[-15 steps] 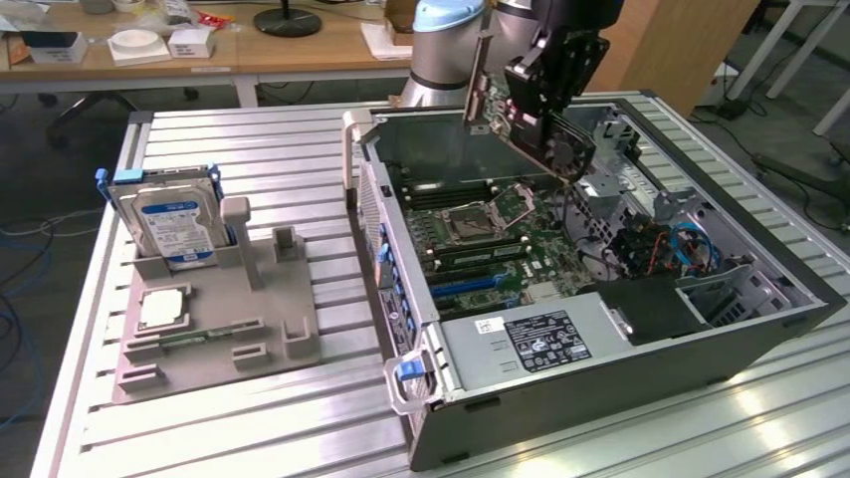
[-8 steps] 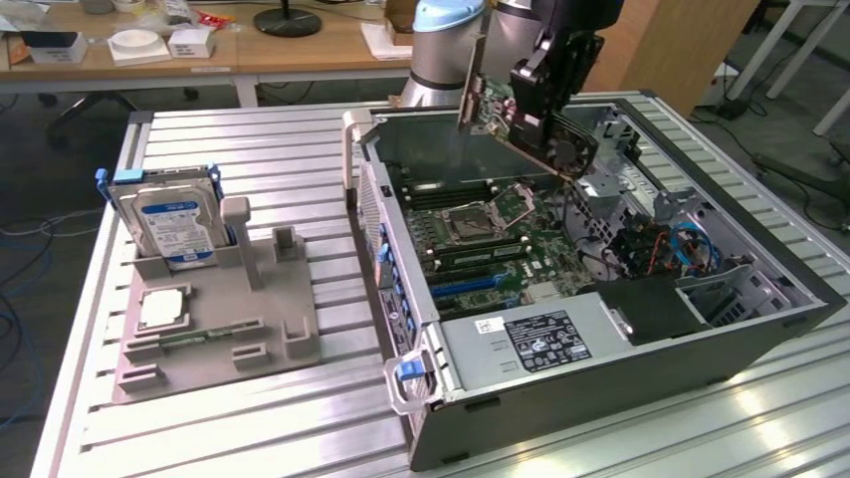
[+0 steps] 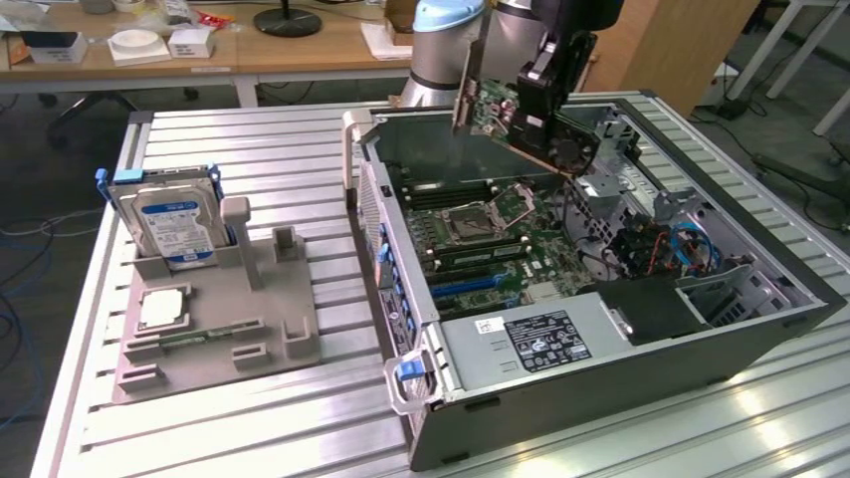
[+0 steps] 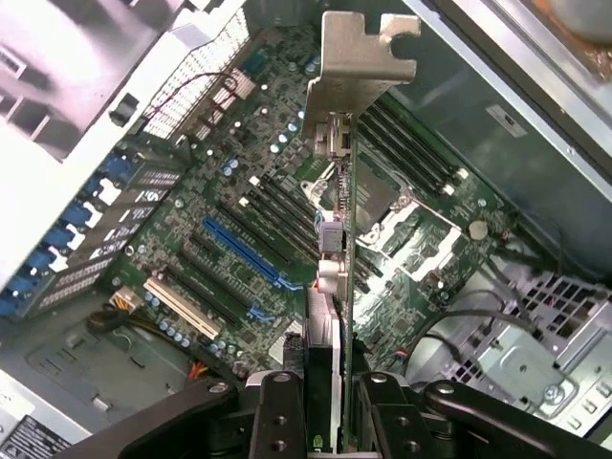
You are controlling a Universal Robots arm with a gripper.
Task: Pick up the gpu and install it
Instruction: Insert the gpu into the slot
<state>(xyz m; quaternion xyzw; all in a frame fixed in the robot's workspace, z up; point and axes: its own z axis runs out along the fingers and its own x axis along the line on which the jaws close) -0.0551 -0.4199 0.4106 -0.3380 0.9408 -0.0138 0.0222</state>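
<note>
Seen edge-on from the wrist, the gpu (image 4: 337, 229) hides its fan face, and its gripped end is lost between the fingers. The pincer (image 4: 328, 421) is clamped on the card, holding it tilted in the air above the motherboard (image 4: 239, 220) inside the open computer case (image 3: 624, 368) on the counter (image 3: 266, 418).
</note>
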